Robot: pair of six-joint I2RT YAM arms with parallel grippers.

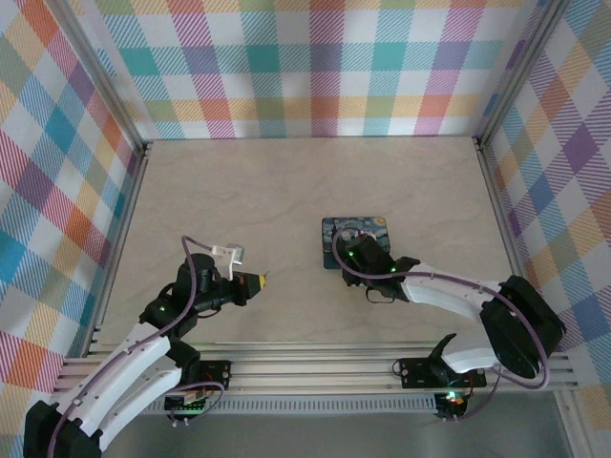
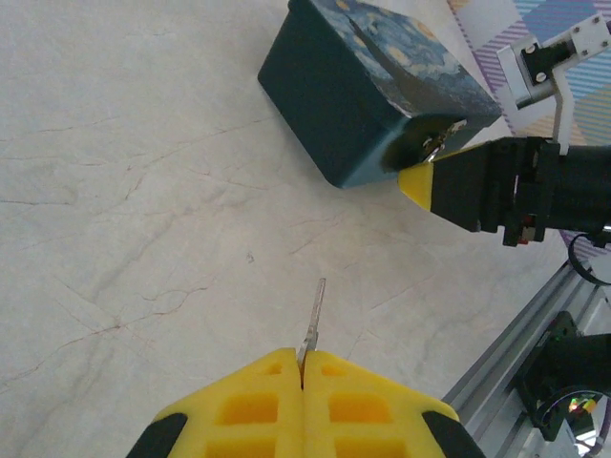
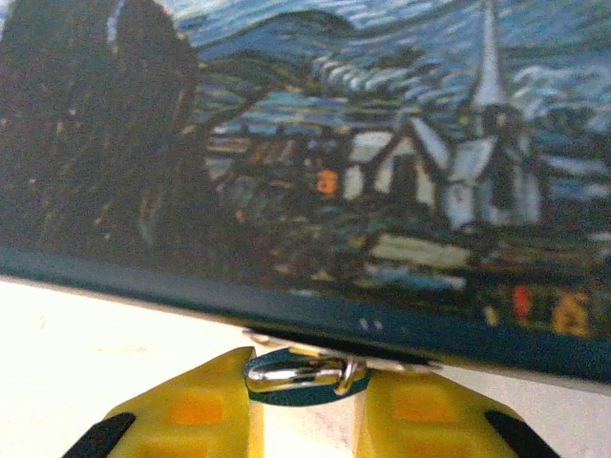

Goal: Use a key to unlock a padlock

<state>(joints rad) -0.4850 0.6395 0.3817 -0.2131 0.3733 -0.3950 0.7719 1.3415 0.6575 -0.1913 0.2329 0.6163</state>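
Padlock [image 3: 305,372] hangs at the painted box's [image 1: 368,229] 6 o'clock edge, clamped between the right gripper's [image 3: 307,393] fingers. Left gripper [image 2: 303,361] pinches the key [image 2: 315,310]. Insertion pending: carry the blade toward 3 o'clock and align it with the keyhole.

A pale, marble-patterned table [image 1: 286,191] carries a dark blue box [image 1: 361,230] printed with a starry night painting, apparently lying flat, right of centre.

site: enclosed lab test cell | cues: plaid-print walls [image 1: 325,67], aluminium frame rails [image 1: 315,367], marbled tabletop [image 1: 286,191]
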